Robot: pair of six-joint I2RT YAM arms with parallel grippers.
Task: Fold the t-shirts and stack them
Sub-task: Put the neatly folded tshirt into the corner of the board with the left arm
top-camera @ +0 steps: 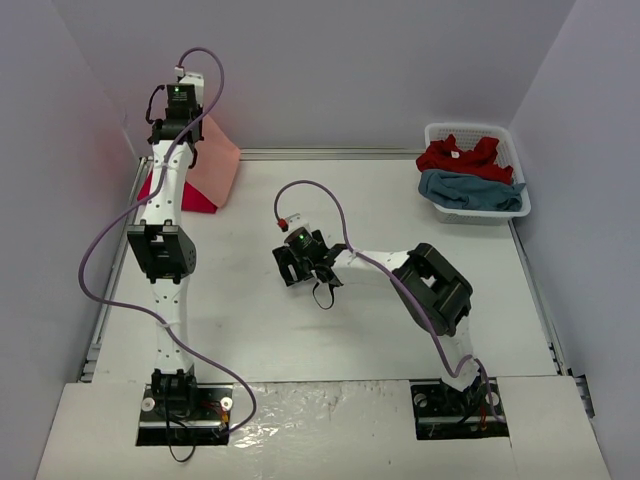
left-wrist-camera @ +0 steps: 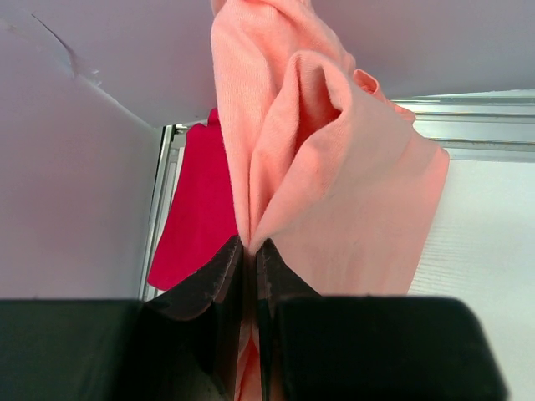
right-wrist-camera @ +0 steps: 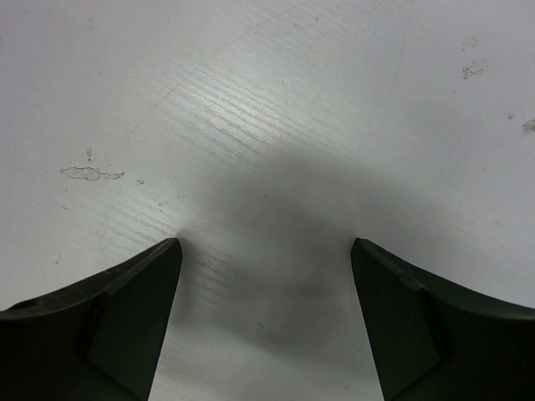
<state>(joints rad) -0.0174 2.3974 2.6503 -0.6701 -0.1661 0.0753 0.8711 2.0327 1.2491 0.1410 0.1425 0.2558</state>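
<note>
White bench [top-camera: 300,330], pale walls. At 10 o'clock I'm seeing my left gripper [left-wrist-camera: 249,244] pinching the salmon tee [left-wrist-camera: 334,184], which is hanging limp over a red tee [top-camera: 198,202]. My right gripper [right-wrist-camera: 266,251] is hovering spread and empty near centre. Cloth's looking light and floppy, so I'm judging hem corners the best hold.

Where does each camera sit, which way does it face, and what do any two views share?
Top external: above and behind the bases, looking down on the table, both arms whole, basket far right.
Left wrist: faces the far-left corner past the left end effector, shut on the salmon tee; only its fingers show.
Right wrist: faces down at the table between the open right end effector's fingers.
Shared: top and left wrist both show the salmon tee and the red tee by it.
</note>
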